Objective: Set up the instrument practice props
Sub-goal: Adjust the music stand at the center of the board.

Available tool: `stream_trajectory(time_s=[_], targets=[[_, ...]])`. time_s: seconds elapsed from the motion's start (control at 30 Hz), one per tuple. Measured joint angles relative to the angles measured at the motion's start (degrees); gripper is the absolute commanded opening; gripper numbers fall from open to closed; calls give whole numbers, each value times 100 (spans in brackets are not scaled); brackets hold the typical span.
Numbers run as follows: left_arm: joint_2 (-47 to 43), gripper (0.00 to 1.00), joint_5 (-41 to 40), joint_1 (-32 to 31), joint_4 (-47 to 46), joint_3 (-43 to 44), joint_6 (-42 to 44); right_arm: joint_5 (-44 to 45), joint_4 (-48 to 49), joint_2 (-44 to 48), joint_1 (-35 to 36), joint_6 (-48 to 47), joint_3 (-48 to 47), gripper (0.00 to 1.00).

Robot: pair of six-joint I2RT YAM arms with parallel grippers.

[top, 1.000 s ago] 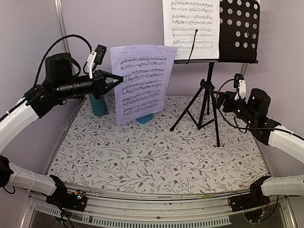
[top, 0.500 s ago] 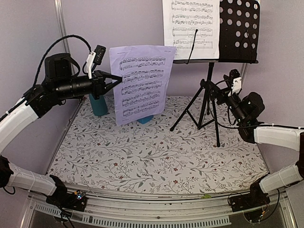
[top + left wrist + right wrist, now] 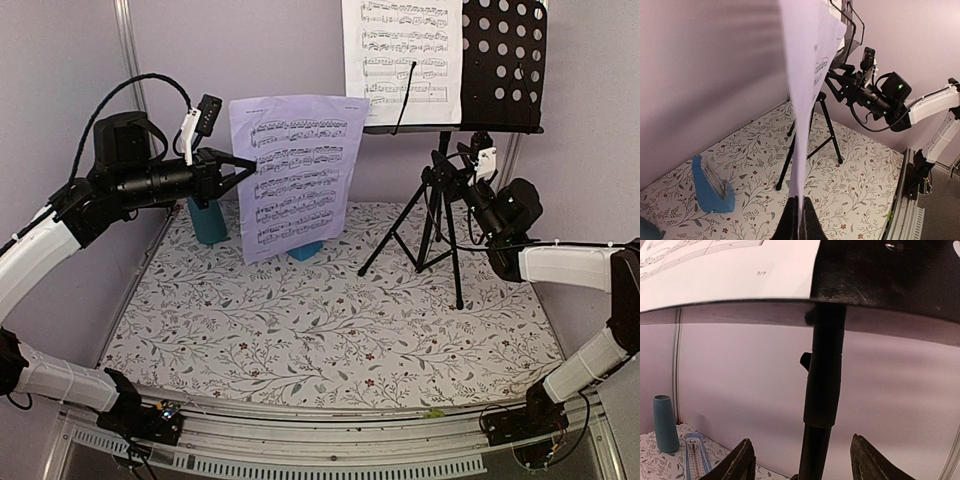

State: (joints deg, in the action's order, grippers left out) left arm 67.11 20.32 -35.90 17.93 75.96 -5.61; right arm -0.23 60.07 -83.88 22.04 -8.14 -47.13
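The black tripod music stand stands at the back right, and its perforated tray holds the white sheet-music page. My left gripper is shut on the left edge of the lavender page and holds it upright in the air; the left wrist view shows the page edge-on between the shut fingertips. The blue metronome lies on the table, partly hidden behind that page. My right gripper is open, with its jaws either side of the stand's pole just under the tray, not touching it.
A tall teal cup stands at the back left, near the wall and behind my left gripper. The stand's tripod legs spread over the floral tablecloth. Lavender walls close in the back and both sides.
My right arm has moved up and to the left until its open jaws straddle the stand's pole. My left gripper still holds the lavender page, almost unmoved.
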Motion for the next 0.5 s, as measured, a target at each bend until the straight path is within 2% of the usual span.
stream_trajectory(time_s=[0.1, 0.5], targets=[[0, 0, 2, 7, 0, 0, 0, 70, -4, -101, 2, 48, -70, 59], [0, 0, 22, 20, 33, 9, -4, 684, -76, -555, 223, 129, -507, 47]])
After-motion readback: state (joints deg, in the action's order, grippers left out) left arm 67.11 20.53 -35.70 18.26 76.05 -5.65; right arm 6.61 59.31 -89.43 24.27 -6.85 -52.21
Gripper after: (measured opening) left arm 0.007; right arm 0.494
